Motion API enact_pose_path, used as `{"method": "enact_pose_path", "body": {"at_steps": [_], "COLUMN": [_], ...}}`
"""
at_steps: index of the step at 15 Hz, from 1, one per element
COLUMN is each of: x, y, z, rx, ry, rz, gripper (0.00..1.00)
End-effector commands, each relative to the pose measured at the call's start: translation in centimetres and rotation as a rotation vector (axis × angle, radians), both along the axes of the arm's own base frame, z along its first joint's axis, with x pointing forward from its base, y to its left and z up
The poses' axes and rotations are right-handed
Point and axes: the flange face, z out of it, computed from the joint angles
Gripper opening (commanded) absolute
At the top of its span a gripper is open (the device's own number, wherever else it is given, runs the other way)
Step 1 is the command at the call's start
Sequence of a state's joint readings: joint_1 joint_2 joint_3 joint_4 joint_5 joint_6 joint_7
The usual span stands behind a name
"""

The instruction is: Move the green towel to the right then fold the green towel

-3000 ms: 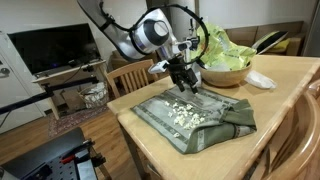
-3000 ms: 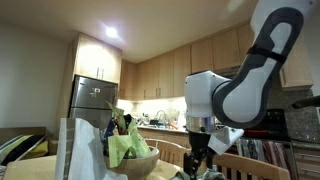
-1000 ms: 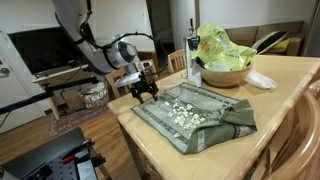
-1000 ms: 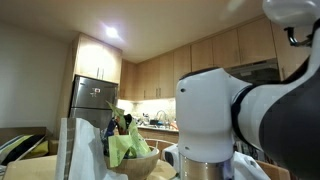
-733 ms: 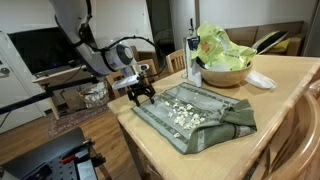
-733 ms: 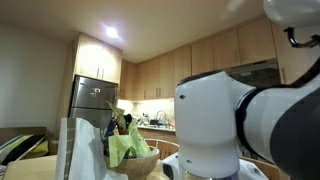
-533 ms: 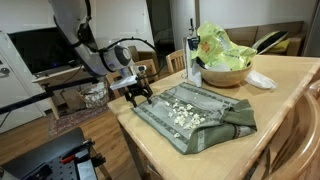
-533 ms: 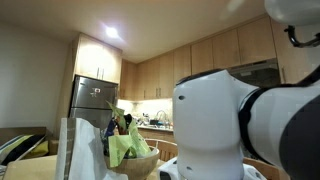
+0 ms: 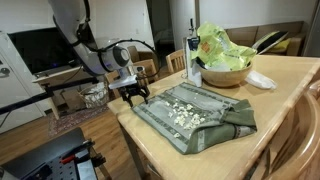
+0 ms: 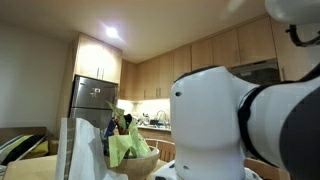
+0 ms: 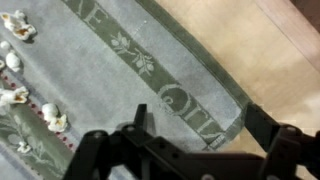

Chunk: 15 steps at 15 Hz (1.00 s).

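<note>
The green towel [image 9: 192, 115] lies spread flat on the wooden table [image 9: 285, 95], with a pale speckled middle panel and a bunched fold at its right end. In the wrist view the green towel [image 11: 90, 70] fills the upper left, and its dark-bordered corner lies between the two black fingertips. My gripper [image 9: 134, 95] hangs open just above the towel's left corner at the table's left edge, holding nothing. Seen from the wrist, the gripper [image 11: 200, 125] stands wide, one finger [image 11: 262, 122] over bare wood. In an exterior view the arm's white body [image 10: 240, 125] hides the towel.
A wooden bowl [image 9: 226, 72] holding a green plastic bag stands at the back of the table, with a white object [image 9: 262, 80] beside it and a white paper towel roll to its left. A chair [image 9: 148, 68] stands behind the table. The bowl [image 10: 135, 160] also shows from the side.
The gripper has moved a long way left and down, from over the towel's back end to its corner at the table edge. It stays open. The towel has not moved.
</note>
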<state>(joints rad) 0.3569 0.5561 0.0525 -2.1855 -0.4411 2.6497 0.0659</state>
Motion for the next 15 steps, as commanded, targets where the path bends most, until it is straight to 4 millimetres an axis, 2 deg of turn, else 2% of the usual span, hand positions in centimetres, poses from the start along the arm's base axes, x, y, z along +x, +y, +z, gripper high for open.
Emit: {"method": "enact_pose_path", "body": {"at_steps": [1, 7, 15], "x": [0.2, 0.5, 0.8], "y": [-0.6, -1.5, -0.5], "z": [0.1, -0.7, -1.0], "rx": [0.044, 0.049, -0.066], "ry": [0.090, 0.176, 0.078], "rz": [0.021, 0.016, 0.094], "gripper": [1.00, 1.00, 1.00]}}
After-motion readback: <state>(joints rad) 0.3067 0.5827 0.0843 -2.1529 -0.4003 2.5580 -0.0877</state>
